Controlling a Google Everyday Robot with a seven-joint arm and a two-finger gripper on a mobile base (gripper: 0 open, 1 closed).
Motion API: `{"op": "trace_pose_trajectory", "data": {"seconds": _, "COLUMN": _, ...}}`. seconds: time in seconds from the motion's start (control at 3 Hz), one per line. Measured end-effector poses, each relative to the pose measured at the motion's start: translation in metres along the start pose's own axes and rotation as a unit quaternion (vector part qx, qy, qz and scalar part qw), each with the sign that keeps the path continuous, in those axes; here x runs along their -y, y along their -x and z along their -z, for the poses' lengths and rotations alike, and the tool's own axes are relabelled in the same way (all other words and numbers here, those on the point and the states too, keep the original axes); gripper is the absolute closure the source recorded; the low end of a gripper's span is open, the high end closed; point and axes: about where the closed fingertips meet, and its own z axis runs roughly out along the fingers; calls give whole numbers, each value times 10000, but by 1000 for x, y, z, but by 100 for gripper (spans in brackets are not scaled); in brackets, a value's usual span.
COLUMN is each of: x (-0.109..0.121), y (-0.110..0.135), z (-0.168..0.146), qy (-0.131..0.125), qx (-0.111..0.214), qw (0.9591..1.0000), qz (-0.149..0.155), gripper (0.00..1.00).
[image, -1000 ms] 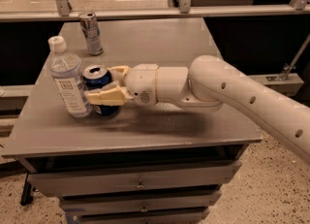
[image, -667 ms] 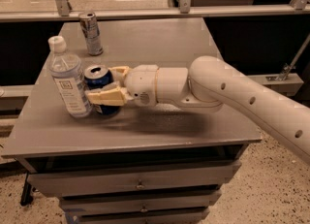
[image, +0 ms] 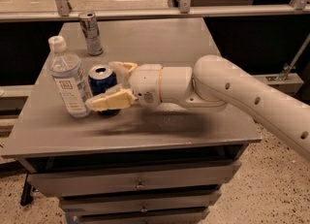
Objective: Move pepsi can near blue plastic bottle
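The pepsi can point(image: 100, 83), dark blue with a silver top, stands upright on the grey table point(image: 193, 43), left of centre. The blue plastic bottle point(image: 68, 80), clear with a white cap and a white-and-blue label, stands upright just left of the can, almost touching it. My gripper point(image: 103, 85) reaches in from the right, with one cream finger behind the can and one finger point(image: 112, 101) in front of it, open around it. The can's base rests on the table.
A slim silver-grey can point(image: 91, 33) stands at the table's back left. Drawers point(image: 140, 184) sit under the tabletop. A metal railing point(image: 184, 9) runs behind the table. My white arm point(image: 252, 97) crosses the table's right side.
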Motion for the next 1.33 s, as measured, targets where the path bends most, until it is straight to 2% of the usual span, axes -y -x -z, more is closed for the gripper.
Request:
{"op": "trace_pose_trajectory", "data": {"seconds": 0.33, "x": 17, "y": 1, "z": 25, "qy": -259, "qx": 27, "qw": 9997, "qz": 17, "gripper": 0}}
{"op": "trace_pose_trajectory", "data": {"seconds": 0.67, "x": 47, "y": 3, "z": 76, "qy": -719, "qx": -79, "qw": 9972, "qz": 204, "gripper": 0}}
{"op": "trace_pose_trajectory", "data": {"seconds": 1.0, "x": 84, "y": 7, "z": 130, "qy": -1179, "qx": -248, "qw": 9917, "qz": 445, "gripper": 0}}
{"op": "trace_pose_trajectory", "data": {"seconds": 1.33, "x": 131, "y": 20, "z": 189, "qy": -1908, "qx": -423, "qw": 9788, "qz": 615, "gripper": 0}}
